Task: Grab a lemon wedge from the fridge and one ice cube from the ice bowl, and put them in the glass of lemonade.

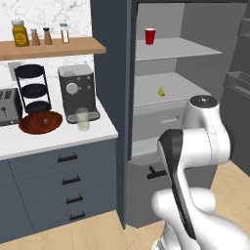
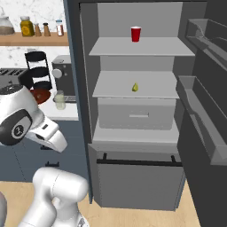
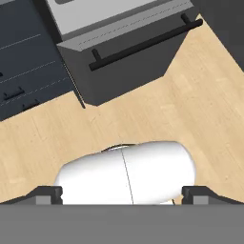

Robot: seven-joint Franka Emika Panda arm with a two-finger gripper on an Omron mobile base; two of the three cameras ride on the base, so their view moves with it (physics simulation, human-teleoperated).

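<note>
Left base view: fridge open, nothing picked yet.
Bowl (image 1: pixel 41 122) and glass (image 1: pixel 83 119) stand left on the surface (image 1: pixel 58 139); lemon wedge (image 1: pixel 161 91) lies right on the fridge (image 1: pixel 110 29) middle shelf. Gripper (image 3: pixel 122 194), wide open and empty, should rise and approach level.

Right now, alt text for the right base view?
Open fridge: lemon wedge on the middle shelf, red cup on the shelf above. Left, on the counter, lemonade glass by the ice bowl.
</note>
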